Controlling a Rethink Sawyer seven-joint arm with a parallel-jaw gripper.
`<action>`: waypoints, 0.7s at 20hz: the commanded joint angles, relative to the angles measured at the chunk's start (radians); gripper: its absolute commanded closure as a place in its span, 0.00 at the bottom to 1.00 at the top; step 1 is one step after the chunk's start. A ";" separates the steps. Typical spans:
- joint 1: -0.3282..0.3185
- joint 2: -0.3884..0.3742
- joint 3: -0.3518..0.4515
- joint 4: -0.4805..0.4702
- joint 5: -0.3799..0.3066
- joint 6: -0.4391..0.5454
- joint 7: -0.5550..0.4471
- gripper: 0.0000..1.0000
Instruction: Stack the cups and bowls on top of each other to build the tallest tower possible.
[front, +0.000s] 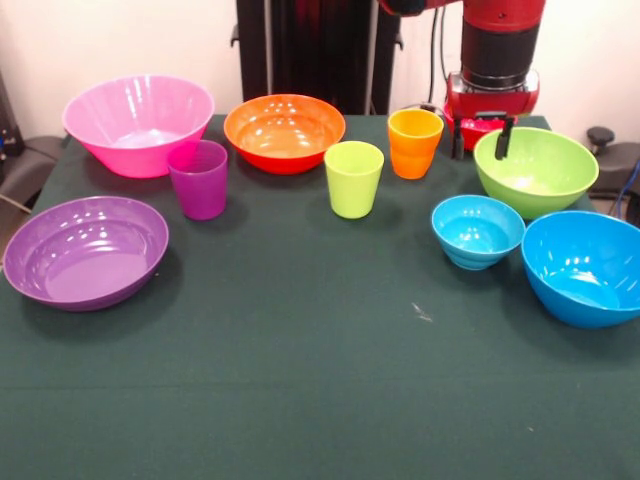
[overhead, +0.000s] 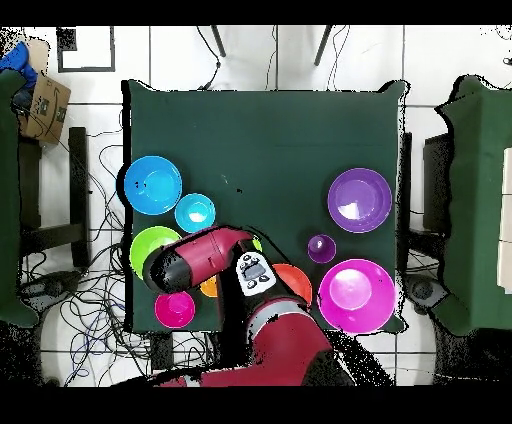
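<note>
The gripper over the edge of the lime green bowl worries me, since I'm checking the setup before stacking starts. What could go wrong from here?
1. The gripper hangs over the left edge of the glossy lime green plastic bowl, so a careless descent could clip its rim.
2. The orange plastic cup stands close beside it and might be knocked over.
3. The small red bowl sits by the table edge and could be pushed off.

Green-clothed table (front: 300, 380) with scattered upright bowls (front: 86, 250) and cups (front: 354, 178).

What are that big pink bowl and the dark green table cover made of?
The big pink bowl looks like glossy moulded plastic: bright light spots shine on its smooth inside. The table cover looks like matte cloth, perhaps felt: no shine shows on it.
</note>
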 joint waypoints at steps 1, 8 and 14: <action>-0.014 0.027 0.014 -0.039 -0.088 -0.065 -0.040 0.00; -0.029 0.045 0.027 -0.036 -0.118 -0.057 -0.058 0.00; -0.028 0.042 0.034 -0.026 -0.128 -0.053 -0.052 0.00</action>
